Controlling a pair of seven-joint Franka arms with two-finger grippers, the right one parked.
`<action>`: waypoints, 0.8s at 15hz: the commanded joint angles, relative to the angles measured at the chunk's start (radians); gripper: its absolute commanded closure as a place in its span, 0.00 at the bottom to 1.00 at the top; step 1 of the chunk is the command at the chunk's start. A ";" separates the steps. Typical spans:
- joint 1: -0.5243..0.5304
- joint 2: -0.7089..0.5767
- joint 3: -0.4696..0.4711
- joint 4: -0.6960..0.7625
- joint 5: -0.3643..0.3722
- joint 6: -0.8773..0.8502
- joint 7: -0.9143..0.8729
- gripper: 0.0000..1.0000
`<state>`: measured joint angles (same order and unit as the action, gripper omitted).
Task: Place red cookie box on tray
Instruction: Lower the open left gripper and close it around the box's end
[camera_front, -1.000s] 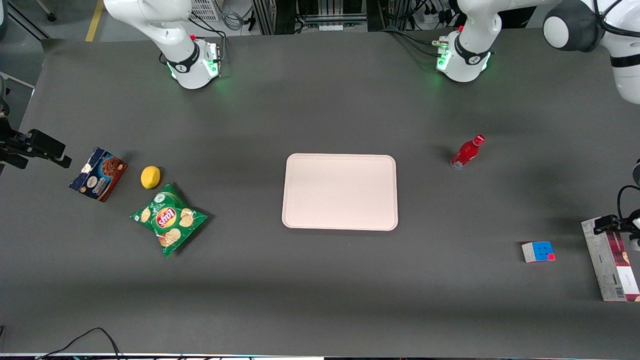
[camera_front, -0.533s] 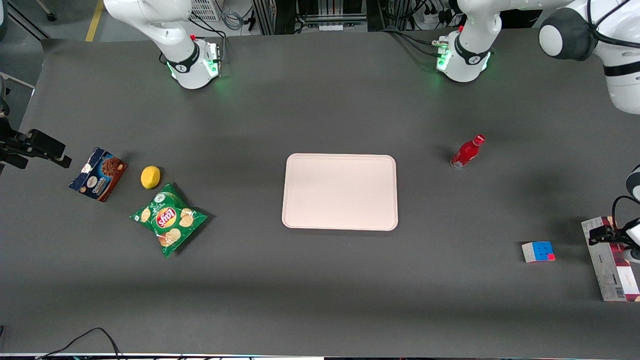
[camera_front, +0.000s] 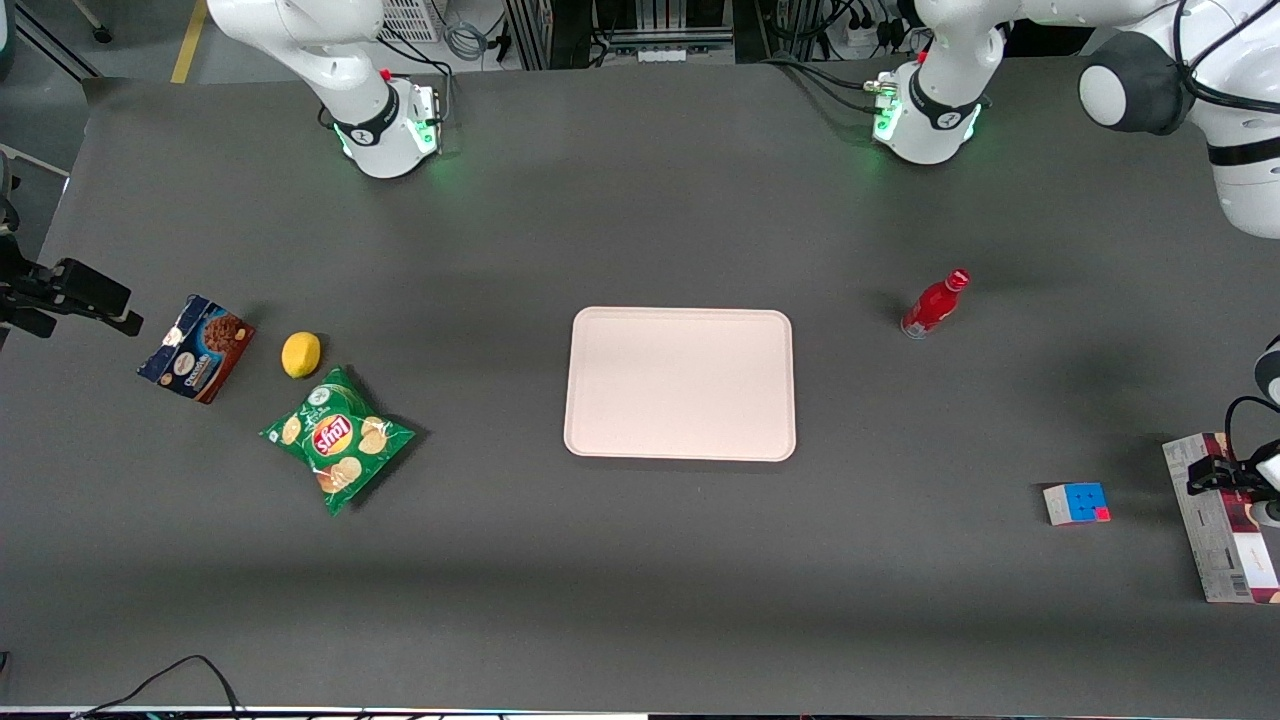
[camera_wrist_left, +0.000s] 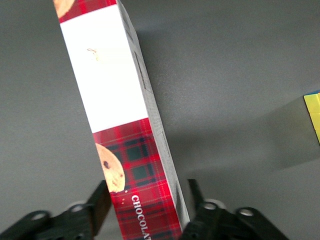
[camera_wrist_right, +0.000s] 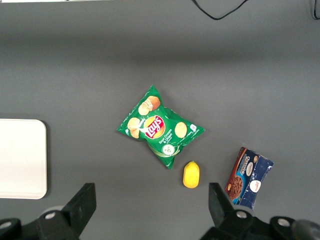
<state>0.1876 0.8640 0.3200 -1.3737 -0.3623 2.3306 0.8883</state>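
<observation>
Dark table (camera_front: 640, 560), jaws (camera_wrist_left: 147, 200) apart straddling red cookie box (camera_wrist_left: 125, 125), tray (camera_front: 680, 450) well apart

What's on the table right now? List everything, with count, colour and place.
tray: 1, pale pink-beige, mid-table, nothing on it
red cookie box: 1, red plaid with grey-white side, on table at working arm's end
puzzle cube: 1, multicoloured, beside that box
red bottle: 1, farther from camera than cube
chip bag: 1, green, parked arm's end
lemon: 1, yellow, beside bag
blue-and-brown cookie box: 1, beside lemon
gripper: open, fingers straddling red cookie box
</observation>
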 joint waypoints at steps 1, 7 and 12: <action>0.003 0.015 0.002 0.039 -0.018 -0.014 0.011 0.72; -0.005 0.003 0.001 0.042 -0.012 -0.040 0.012 0.97; -0.022 -0.060 0.004 0.062 0.003 -0.161 0.007 0.97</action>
<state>0.1793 0.8604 0.3166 -1.3209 -0.3636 2.2405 0.8883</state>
